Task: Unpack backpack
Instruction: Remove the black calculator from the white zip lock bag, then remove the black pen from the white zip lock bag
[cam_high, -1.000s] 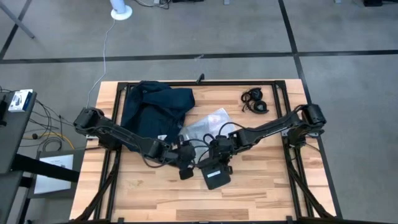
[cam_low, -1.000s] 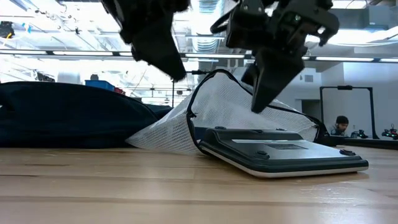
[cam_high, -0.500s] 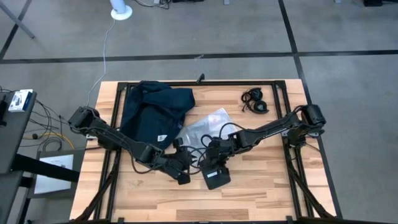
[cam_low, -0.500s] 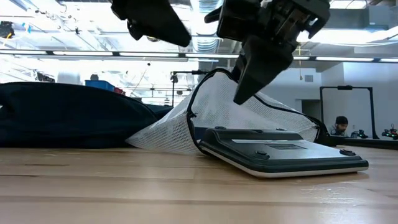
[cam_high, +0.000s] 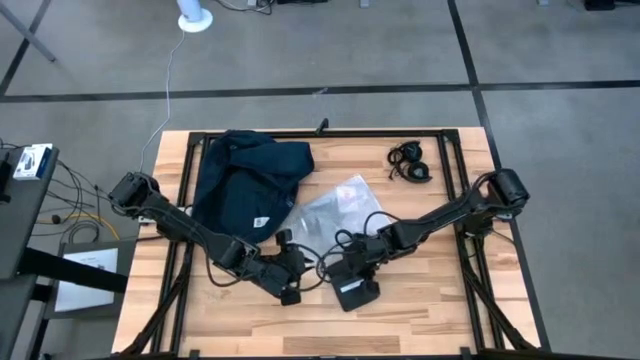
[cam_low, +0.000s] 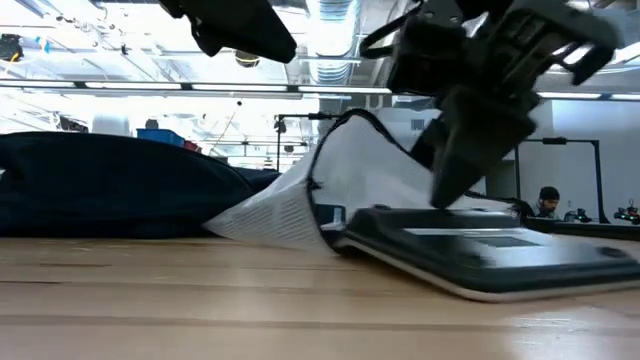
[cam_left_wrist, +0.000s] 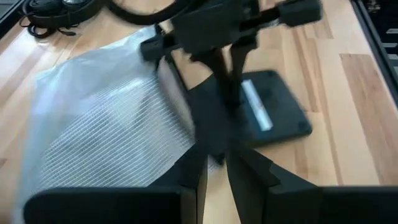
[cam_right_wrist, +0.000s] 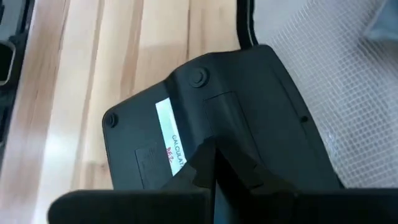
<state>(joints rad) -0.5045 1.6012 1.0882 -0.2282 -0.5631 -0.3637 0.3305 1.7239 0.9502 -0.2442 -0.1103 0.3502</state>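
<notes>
Navy soft fabric backpack (cam_high: 245, 180) slumped at the wooden table's (cam_high: 430, 310) far-left part, well behind both grippers, nearer the left gripper (cam_high: 290, 293), jaws nearly closed and empty, the right gripper (cam_high: 352, 272), jaws closed, pressing the flat black calculator (cam_high: 358, 293).

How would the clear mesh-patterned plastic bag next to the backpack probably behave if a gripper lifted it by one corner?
The plastic bag would probably sag and fold, since it lies crumpled on the table. It looks thin and see-through, so likely light. Its glossy film may be slippery to grip.
</notes>
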